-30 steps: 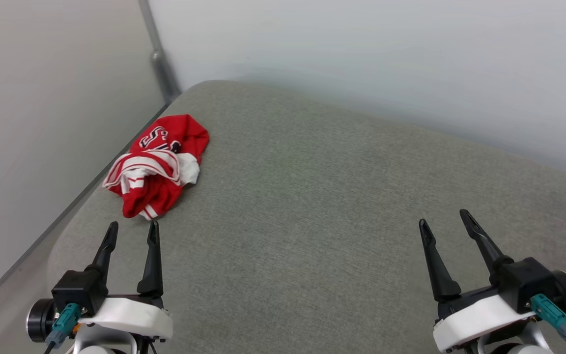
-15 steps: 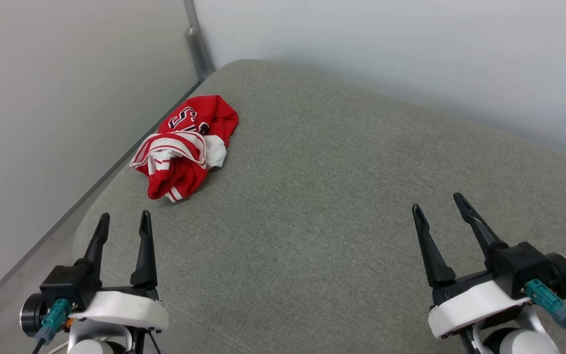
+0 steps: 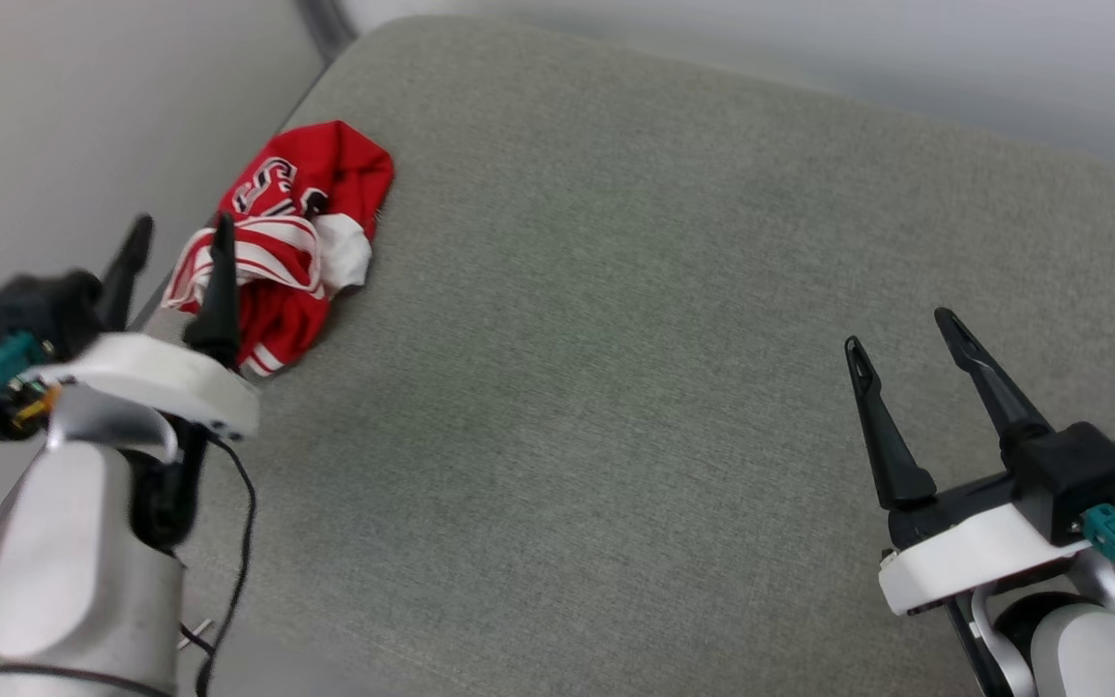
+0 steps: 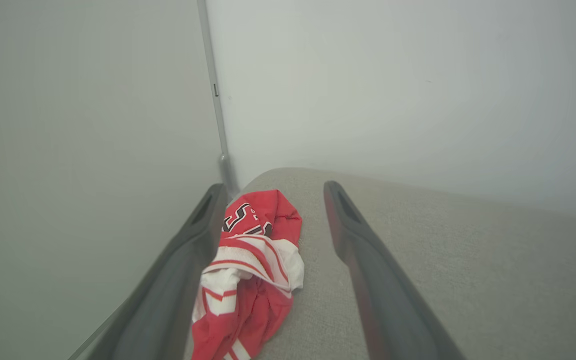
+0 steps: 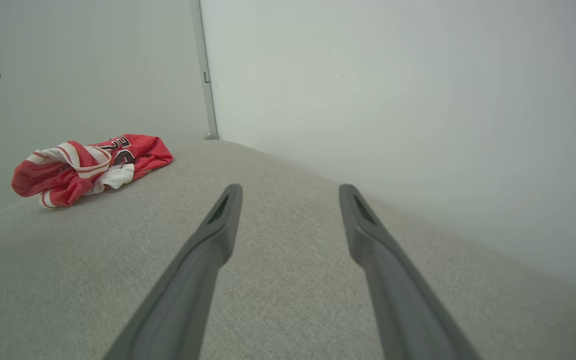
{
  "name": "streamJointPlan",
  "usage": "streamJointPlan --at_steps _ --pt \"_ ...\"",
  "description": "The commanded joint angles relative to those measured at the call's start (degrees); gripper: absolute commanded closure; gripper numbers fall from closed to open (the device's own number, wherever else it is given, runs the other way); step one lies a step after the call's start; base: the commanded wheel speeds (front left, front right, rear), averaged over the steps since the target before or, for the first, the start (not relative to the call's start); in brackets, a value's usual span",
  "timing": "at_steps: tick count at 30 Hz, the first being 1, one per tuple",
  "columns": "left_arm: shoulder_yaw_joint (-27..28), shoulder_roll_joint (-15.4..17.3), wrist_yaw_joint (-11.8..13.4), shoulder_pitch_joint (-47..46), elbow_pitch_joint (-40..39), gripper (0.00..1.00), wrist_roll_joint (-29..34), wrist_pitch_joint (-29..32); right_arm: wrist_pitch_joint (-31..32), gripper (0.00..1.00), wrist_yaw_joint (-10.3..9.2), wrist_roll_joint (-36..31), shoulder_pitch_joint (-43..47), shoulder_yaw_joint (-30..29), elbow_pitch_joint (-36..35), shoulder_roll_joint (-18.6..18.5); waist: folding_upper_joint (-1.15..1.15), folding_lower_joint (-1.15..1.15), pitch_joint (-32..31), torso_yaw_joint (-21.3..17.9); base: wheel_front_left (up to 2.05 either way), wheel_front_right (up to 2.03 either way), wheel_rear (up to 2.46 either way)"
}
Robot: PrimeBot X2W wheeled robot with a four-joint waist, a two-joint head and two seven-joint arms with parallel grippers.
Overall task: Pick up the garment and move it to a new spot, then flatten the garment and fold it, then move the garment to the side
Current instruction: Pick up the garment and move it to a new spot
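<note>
The garment [image 3: 301,218], a red jersey with white sleeves and striped trim, lies crumpled near the far left edge of the grey cushion [image 3: 616,339]. My left gripper [image 3: 180,232] hovers open just in front of it, raised, one finger crossing its near part in the head view. In the left wrist view the garment [image 4: 253,260] lies between and beyond the spread fingers [image 4: 368,280]. My right gripper [image 3: 901,334] stands open and empty at the lower right, far from the garment [image 5: 88,167].
Pale walls [image 3: 54,116] close the left and back sides, meeting at a corner with a grey vertical strip [image 4: 215,95]. The cushion's left edge [image 3: 286,106] runs close beside the garment.
My left arm has lifted and reached forward up to the garment. The head camera has tilted down and shifted. The right gripper has stayed open in much the same place.
</note>
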Motion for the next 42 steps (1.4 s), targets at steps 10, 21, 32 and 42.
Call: streamJointPlan --at_steps 10,21,32,42 --pt "3.75 13.18 0.02 -14.84 5.85 0.00 -7.44 23.15 -0.49 0.00 -0.02 0.08 -4.45 0.65 -1.61 -2.01 0.00 -0.01 14.08 -11.19 0.00 0.00 0.00" --pt "4.55 21.41 0.69 -16.38 19.45 0.00 -12.78 46.99 -5.37 0.00 -0.02 0.29 -8.52 0.98 0.86 0.03 0.00 -0.01 18.19 -17.21 0.00 0.00 0.00" --pt "5.48 21.91 2.21 -13.51 23.92 1.00 -14.71 50.51 -7.26 0.00 -0.02 0.65 -8.60 0.78 3.06 0.99 0.00 -0.01 16.34 -18.77 0.00 0.00 0.00" --pt "3.49 23.59 2.85 -17.14 18.21 1.00 -9.06 33.82 -8.36 0.00 -0.02 1.69 -4.89 -0.80 5.01 2.15 0.00 -0.01 5.74 -17.74 0.00 0.00 0.00"
